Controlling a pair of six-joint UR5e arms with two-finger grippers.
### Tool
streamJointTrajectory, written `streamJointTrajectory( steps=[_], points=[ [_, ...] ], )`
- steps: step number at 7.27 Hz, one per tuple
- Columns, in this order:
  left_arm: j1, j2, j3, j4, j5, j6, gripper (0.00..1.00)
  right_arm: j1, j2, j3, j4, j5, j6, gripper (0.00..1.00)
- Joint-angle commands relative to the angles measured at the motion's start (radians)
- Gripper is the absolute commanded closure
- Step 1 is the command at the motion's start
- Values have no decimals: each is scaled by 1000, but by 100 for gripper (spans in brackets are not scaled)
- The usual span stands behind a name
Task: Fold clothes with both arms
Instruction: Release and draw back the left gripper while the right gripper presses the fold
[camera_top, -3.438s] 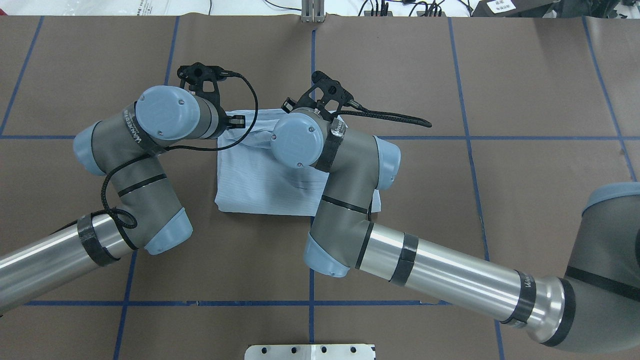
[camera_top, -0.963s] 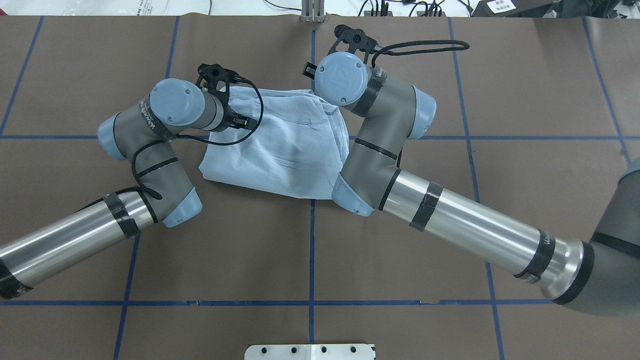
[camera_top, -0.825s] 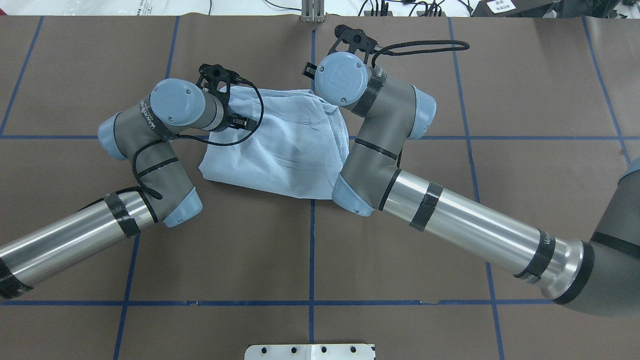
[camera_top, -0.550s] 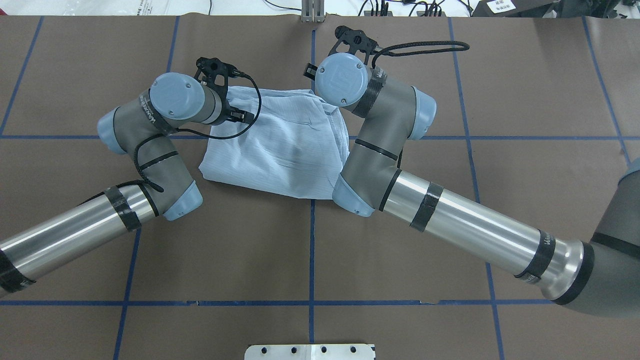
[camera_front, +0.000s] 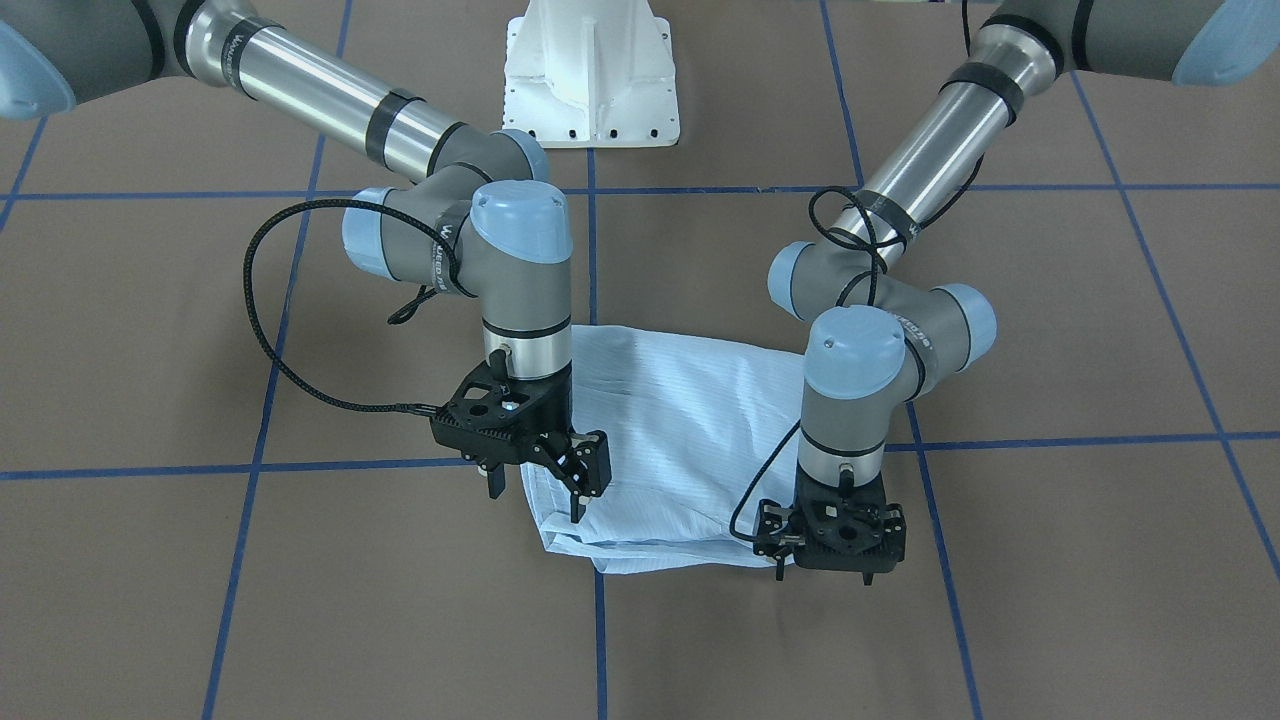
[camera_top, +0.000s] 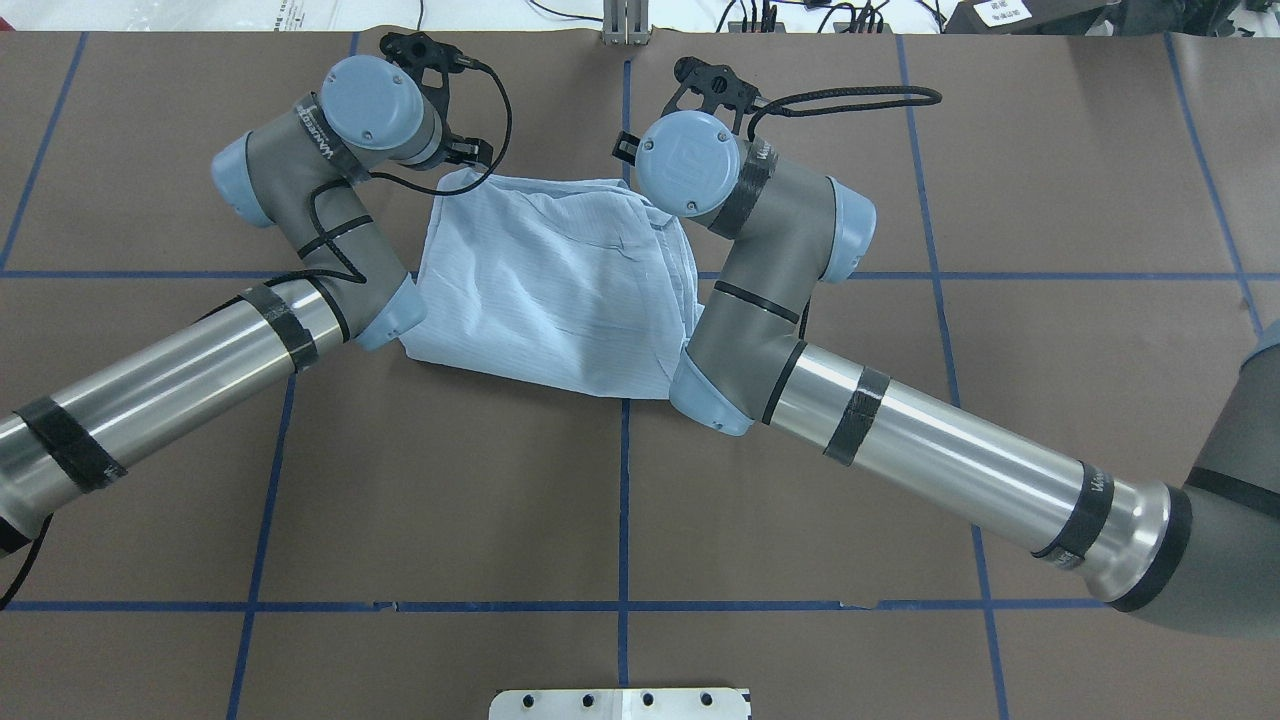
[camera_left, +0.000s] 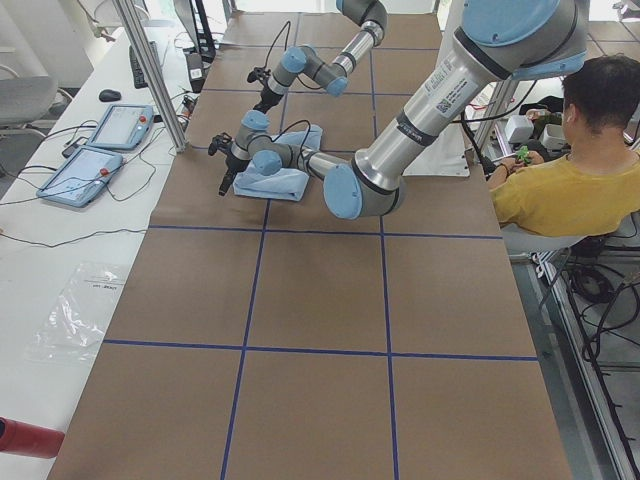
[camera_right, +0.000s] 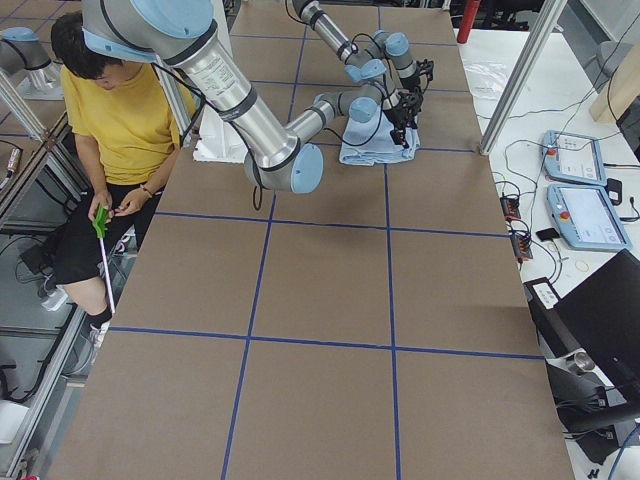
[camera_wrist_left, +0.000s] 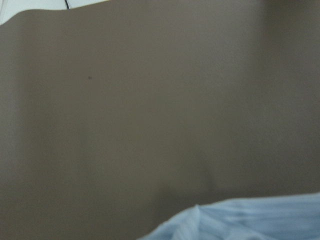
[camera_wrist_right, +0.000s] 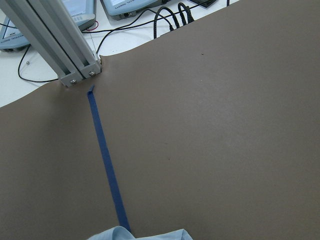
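The light-blue shirt (camera_front: 680, 450) lies mostly flat, folded over at its far edge, on the brown table, also seen from overhead (camera_top: 560, 280). My left gripper (camera_front: 824, 576) hangs open and empty just past the shirt's far corner on my left. My right gripper (camera_front: 536, 498) is open and empty over the shirt's far edge on my right. From overhead both grippers stick out past the wrists (camera_top: 370, 100) (camera_top: 685, 160). Each wrist view shows bare table and a sliver of shirt (camera_wrist_left: 250, 220) (camera_wrist_right: 145, 235).
The white pedestal base (camera_front: 592, 70) stands at the near edge. An aluminium post (camera_top: 625, 22) stands at the far edge, with cables and tablets (camera_left: 100, 150) beyond. Blue tape lines (camera_top: 624, 500) grid the table. A seated person in yellow (camera_left: 560, 180) is beside the robot.
My left arm has let go of the shirt's far left corner and moved toward the table's far edge, baring that corner. The shirt and my right arm have hardly moved in the last second.
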Motion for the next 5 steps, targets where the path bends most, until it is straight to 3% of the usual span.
streamJointTrajectory(
  steps=[1,3,5],
  points=[
    [-59,-6,13,-10,-2,105,0,0,5,3,0,2,6,0],
    [-100,70,-114,-13,-178,208,0,-41,-50,91,-18,5,14,0],
    [-105,135,-196,-12,-183,229,0,-144,-215,356,-144,-15,50,0]
  ],
)
